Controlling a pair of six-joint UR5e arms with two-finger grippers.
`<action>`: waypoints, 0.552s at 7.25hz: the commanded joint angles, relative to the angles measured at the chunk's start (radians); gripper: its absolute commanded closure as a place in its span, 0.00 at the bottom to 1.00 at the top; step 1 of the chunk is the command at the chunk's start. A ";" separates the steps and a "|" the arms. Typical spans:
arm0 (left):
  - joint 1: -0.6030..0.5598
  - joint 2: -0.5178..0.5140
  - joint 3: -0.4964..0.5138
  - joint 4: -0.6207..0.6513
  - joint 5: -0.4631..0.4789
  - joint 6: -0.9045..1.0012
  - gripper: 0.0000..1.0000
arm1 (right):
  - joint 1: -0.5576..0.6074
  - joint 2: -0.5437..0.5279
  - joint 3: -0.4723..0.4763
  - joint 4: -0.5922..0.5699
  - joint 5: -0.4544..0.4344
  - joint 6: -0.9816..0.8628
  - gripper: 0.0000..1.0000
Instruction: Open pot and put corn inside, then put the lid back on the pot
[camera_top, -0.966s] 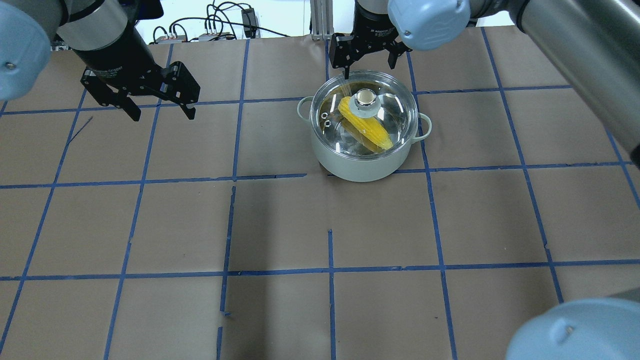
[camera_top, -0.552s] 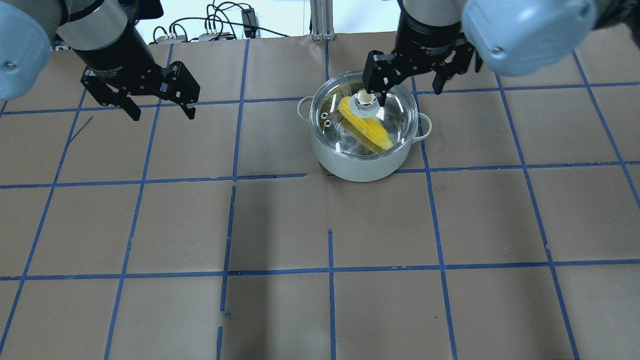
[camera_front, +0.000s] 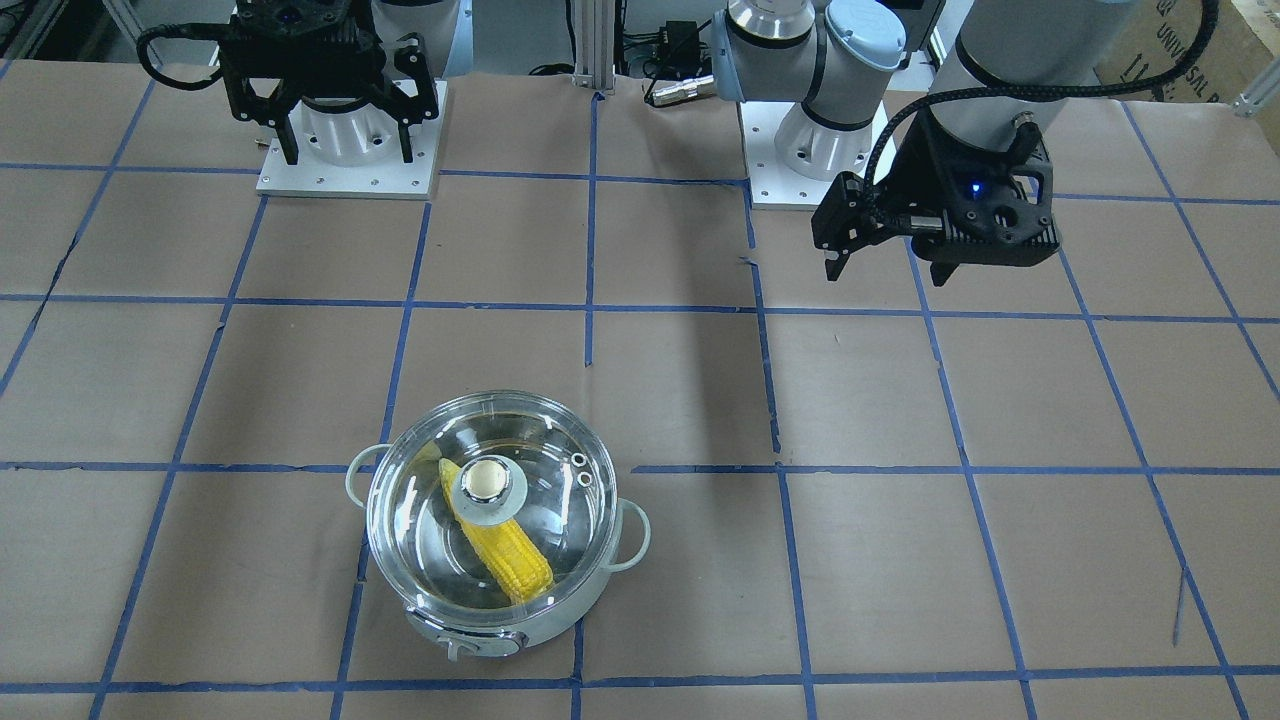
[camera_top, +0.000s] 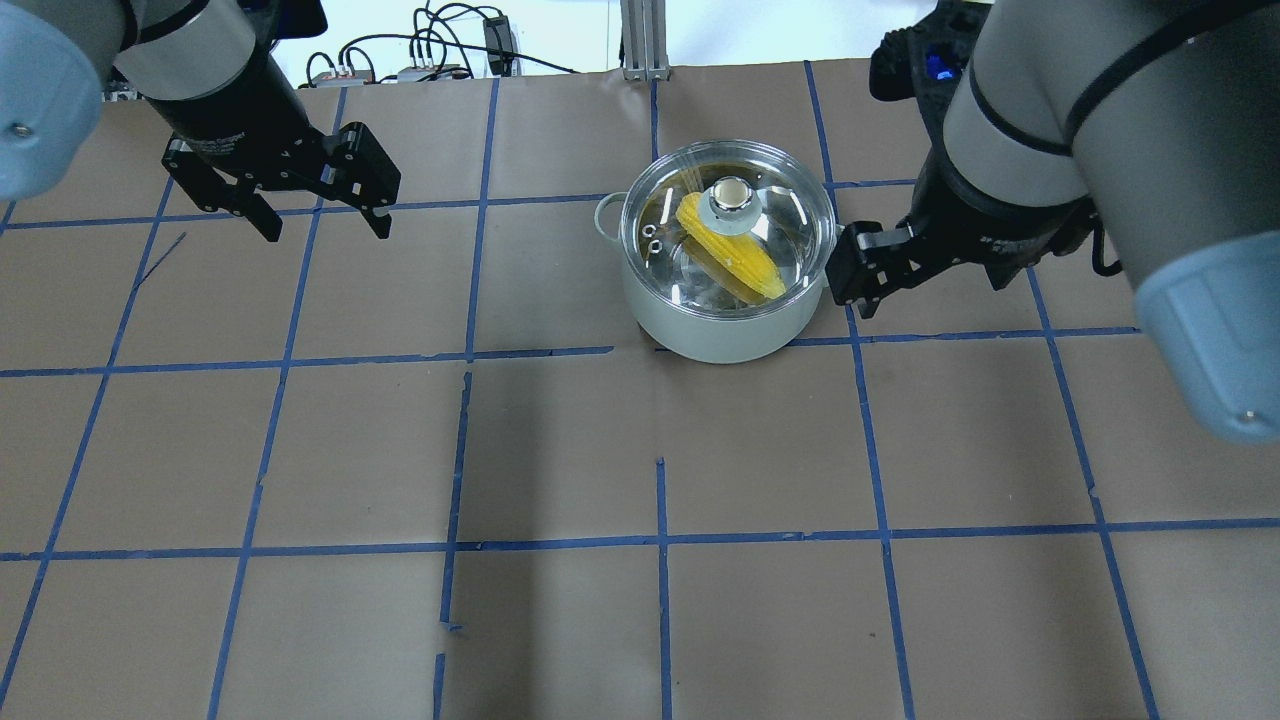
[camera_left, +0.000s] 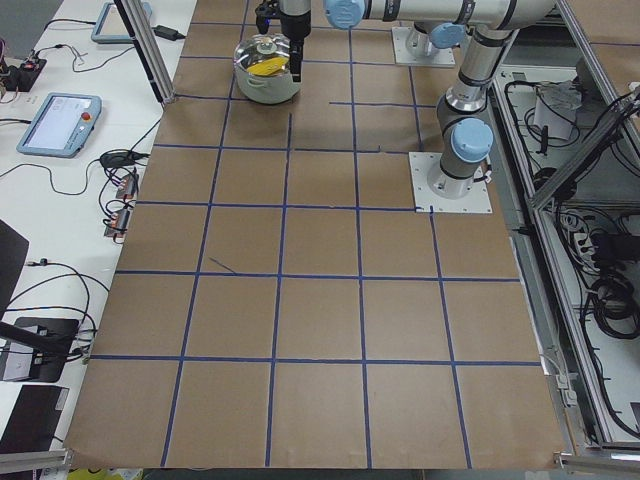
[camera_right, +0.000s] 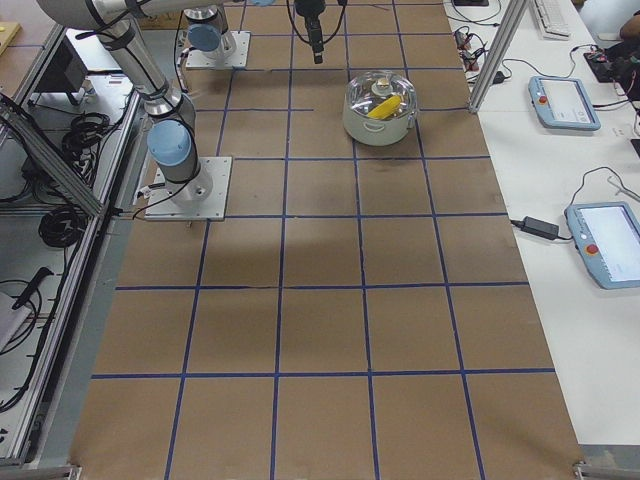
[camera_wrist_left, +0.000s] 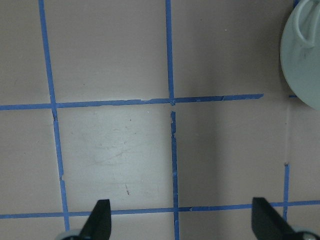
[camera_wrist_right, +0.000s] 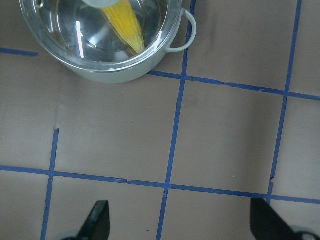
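The steel pot (camera_top: 720, 320) stands on the brown paper table, right of centre at the far side. The clear glass lid (camera_top: 790, 215) sits closed on it, with its tan-capped knob (camera_top: 731, 194) upright. The yellow corn (camera_top: 740, 258) lies inside and shows through the glass. The pot (camera_front: 545, 620), lid (camera_front: 420, 520) and corn (camera_front: 510, 560) also show in the front view. My right gripper (camera_top: 925, 285) hangs open and empty just right of the pot, apart from it. Its wrist view shows the pot (camera_wrist_right: 107, 70) ahead. My left gripper (camera_top: 325, 228) is open and empty, far left of the pot.
Blue tape lines grid the paper. The two arm bases (camera_front: 345, 175) (camera_front: 800, 180) stand on the robot's side. Cables (camera_top: 440, 45) lie beyond the far edge. Tablets (camera_right: 565, 100) rest on the side bench. The left wrist view catches the pot's side (camera_wrist_left: 305, 65).
My right gripper has swung from behind the pot, over the lid's knob, to the pot's right side. The lid, pot, corn and left gripper have not moved.
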 joint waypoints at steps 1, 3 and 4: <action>0.000 -0.002 -0.001 0.000 0.000 0.000 0.00 | 0.001 -0.026 0.114 -0.073 0.009 0.003 0.00; 0.000 -0.002 -0.001 0.000 0.000 0.000 0.00 | -0.004 -0.023 0.132 -0.107 0.007 -0.004 0.00; 0.000 -0.002 0.001 0.000 0.000 0.000 0.00 | -0.002 -0.025 0.132 -0.109 0.006 0.000 0.00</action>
